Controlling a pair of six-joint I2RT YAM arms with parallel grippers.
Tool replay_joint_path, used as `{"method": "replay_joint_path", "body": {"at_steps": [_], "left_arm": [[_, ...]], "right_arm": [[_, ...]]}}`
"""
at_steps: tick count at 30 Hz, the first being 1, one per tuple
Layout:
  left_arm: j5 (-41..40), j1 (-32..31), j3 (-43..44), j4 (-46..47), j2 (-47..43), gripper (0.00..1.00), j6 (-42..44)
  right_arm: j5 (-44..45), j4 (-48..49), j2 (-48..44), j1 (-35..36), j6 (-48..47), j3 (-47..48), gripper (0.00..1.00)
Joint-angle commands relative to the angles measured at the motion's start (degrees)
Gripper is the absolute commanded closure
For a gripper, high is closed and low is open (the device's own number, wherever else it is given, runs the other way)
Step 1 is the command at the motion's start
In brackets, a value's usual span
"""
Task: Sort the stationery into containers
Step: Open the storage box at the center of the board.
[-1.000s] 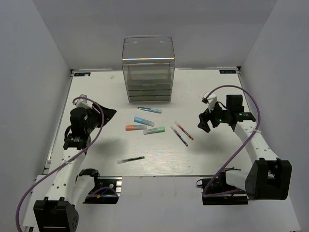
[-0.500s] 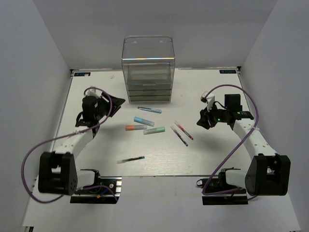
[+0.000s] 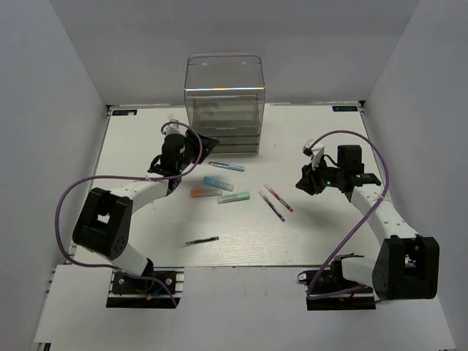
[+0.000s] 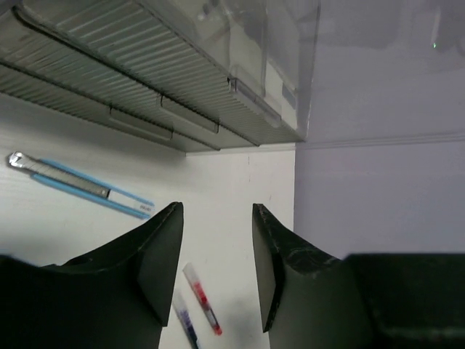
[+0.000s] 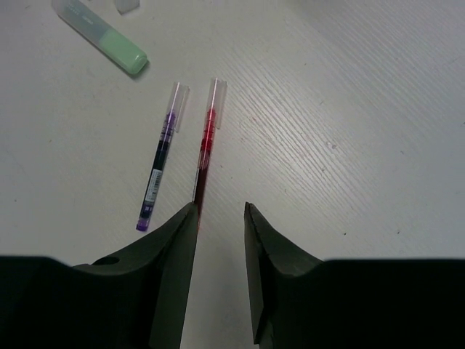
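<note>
The containers are the drawers of a smoky clear unit (image 3: 223,110) at the table's back; its drawer fronts (image 4: 145,80) fill the top of the left wrist view. Loose stationery lies in front of it: a light blue utility knife, a light blue marker (image 3: 218,183), an orange marker (image 3: 205,193), a mint-green marker (image 3: 234,197), a red pen (image 3: 278,197), a purple pen (image 3: 271,206) and a dark green pen (image 3: 202,240). My left gripper (image 3: 208,141) hangs open and empty near the unit's lower left corner. My right gripper (image 5: 220,211) is open and empty, just right of the red pen (image 5: 205,138).
White walls close in the table on three sides. The right arm's purple cable (image 3: 365,212) loops over the table's right side. The left arm's cable (image 3: 80,190) arcs along the left side. Both arm bases stand at the near edge.
My left arm has swung from the table's left side up and right to the drawer unit. My right gripper's jaws have narrowed, and it has edged slightly toward the red pen.
</note>
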Motion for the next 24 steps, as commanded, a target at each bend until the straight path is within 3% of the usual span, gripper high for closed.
{"method": "replay_joint_path", "body": {"at_steps": [1, 9, 24], "left_arm": [[-8.6, -1.98, 1.6, 7.61, 1.84, 0.48, -1.7], [-18.36, -4.8, 2.13, 17.63, 7.99, 0.53, -1.18], [-17.84, -5.86, 8.81, 24.84, 17.83, 0.53, -3.46]], "right_arm": [[-0.55, 3.45, -1.84, 0.39, 1.79, -0.59, 0.62], [-0.29, 3.71, -2.02, 0.21, 0.56, -1.64, 0.64], [0.06, 4.32, -2.28, 0.39, -0.76, -3.14, 0.65]]}}
